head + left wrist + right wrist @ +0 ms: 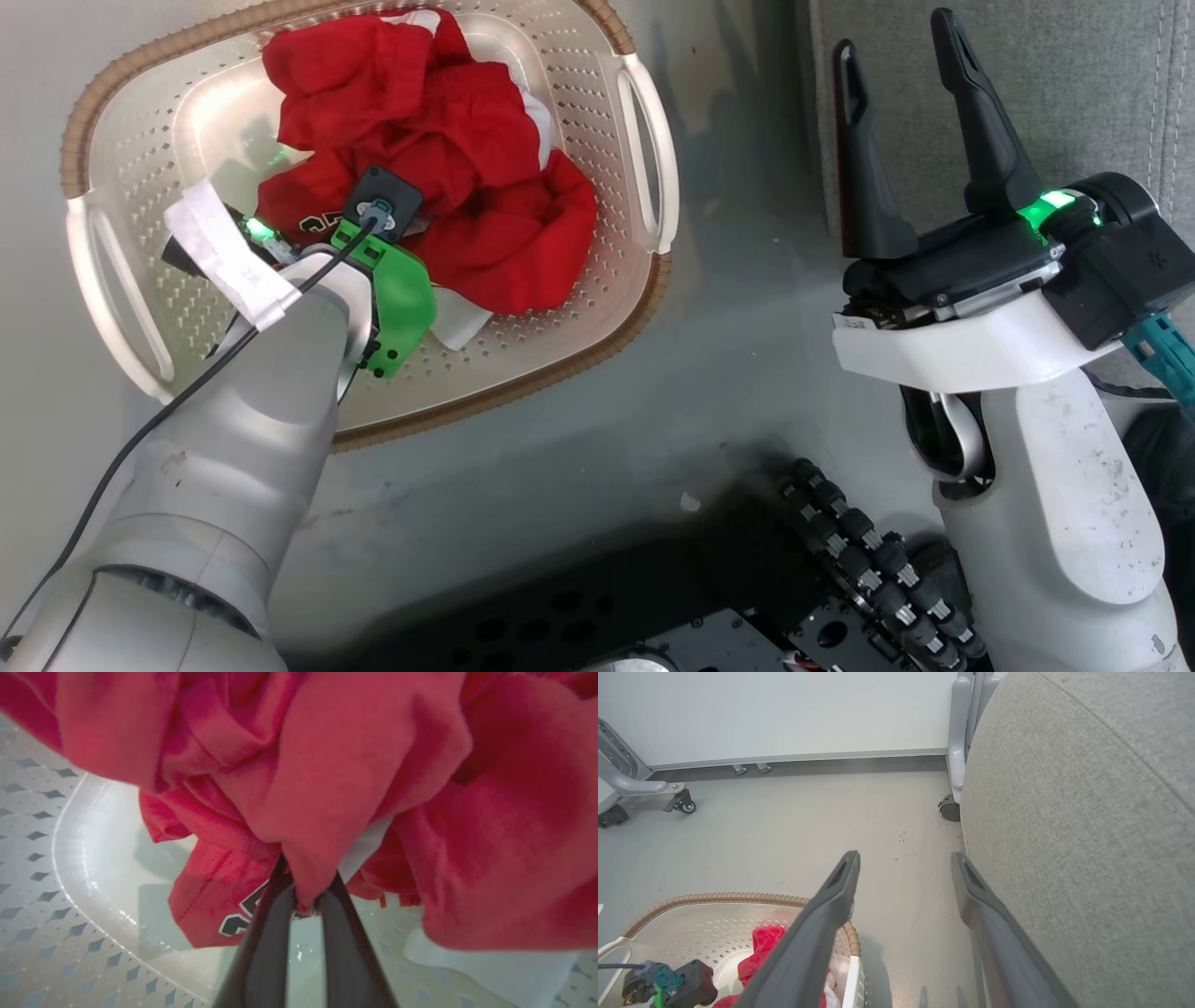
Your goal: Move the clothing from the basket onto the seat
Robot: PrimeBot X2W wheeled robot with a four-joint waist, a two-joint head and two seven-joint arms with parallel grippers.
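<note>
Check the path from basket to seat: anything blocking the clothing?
Only bare floor lies between basket and seat. The open right gripper hangs over that gap, beside the seat; the left gripper pinches the clothing.

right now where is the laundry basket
In the head view the basket sits on the floor at the upper left, left of the grey seat, with the red clothing inside it.

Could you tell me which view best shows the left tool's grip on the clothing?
The left wrist view: the left tool pinches a red fold of clothing. In the head view the wrist hides it; the right wrist view catches a red scrap.
</note>
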